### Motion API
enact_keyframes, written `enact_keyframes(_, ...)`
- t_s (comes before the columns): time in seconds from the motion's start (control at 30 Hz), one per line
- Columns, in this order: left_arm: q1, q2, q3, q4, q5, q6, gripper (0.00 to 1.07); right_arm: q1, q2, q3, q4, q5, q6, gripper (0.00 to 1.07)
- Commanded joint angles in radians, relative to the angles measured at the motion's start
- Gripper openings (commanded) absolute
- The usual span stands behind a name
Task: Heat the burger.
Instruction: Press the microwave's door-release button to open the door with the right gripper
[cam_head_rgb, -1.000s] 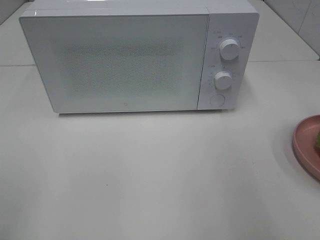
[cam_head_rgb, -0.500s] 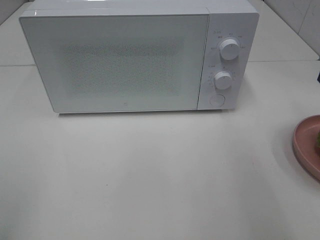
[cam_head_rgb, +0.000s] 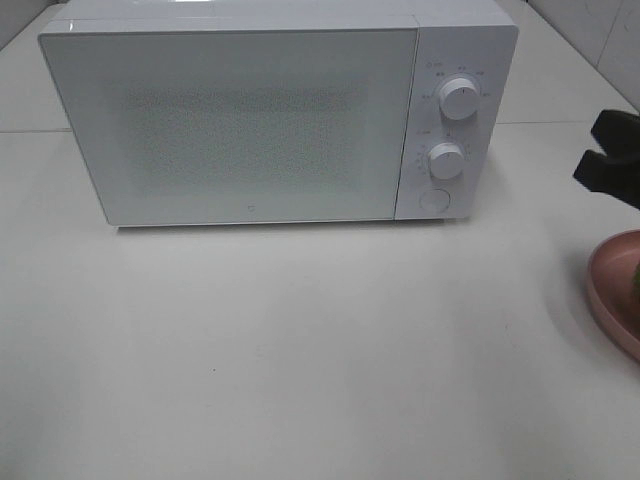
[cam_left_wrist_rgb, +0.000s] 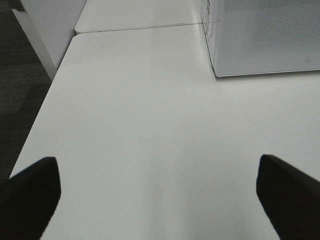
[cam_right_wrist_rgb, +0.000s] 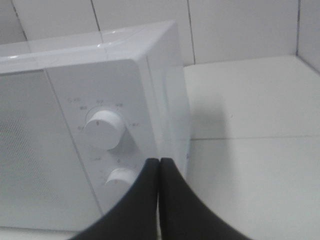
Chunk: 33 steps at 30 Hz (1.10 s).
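Ahead of the right gripper (cam_right_wrist_rgb: 159, 164), fingers pressed together, stands the microwave (cam_right_wrist_rgb: 125, 80) corner edge; the left gripper (cam_left_wrist_rgb: 158, 176), fingers wide, flanks open table (cam_left_wrist_rgb: 150, 100).

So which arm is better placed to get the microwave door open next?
Probably right. The right gripper, shut, hangs beside the microwave's control panel, near its round button. The left gripper, open, faces bare table past the microwave's other end.

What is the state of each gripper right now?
Left gripper: open, holding nothing.
Right gripper: closed, fingers pressed together, holding nothing.
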Motion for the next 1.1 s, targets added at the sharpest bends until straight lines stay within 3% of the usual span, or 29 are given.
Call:
enact_keyframes(0.03,0.004,-0.018,0.002,-0.006,-0.009,-0.005,1.01,-0.002,0.032,0.0,-0.067,-0.032,0.102,0.0)
enact_keyframes(0.2,0.004,-0.018,0.002,-0.006,-0.009,-0.005,1.01,-0.002,0.071,0.0,-0.099,-0.036,0.235,0.01)
enact_keyframes(0.27,0.004,-0.018,0.002,-0.006,-0.009,-0.005,1.01,0.036,0.099,0.0,-0.09,-0.03,0.4,0.0)
enact_keyframes(0.4,0.004,-0.018,0.002,-0.006,-0.009,-0.005,1.01,0.095,0.127,0.0,-0.038,-0.028,0.485,0.0)
enact_keyframes(0.7,0.004,-0.018,0.002,-0.006,-0.009,-0.005,1.01,0.305,0.28,-0.003,0.344,-0.057,0.678,0.0)
enact_keyframes(0.9,0.004,-0.018,0.002,-0.006,-0.009,-0.005,1.01,0.373,0.377,-0.01,0.473,-0.128,0.824,0.0)
enact_keyframes(1.1,0.004,-0.018,0.002,-0.006,-0.009,-0.005,1.01,0.397,0.436,-0.073,0.514,-0.108,0.885,0.0)
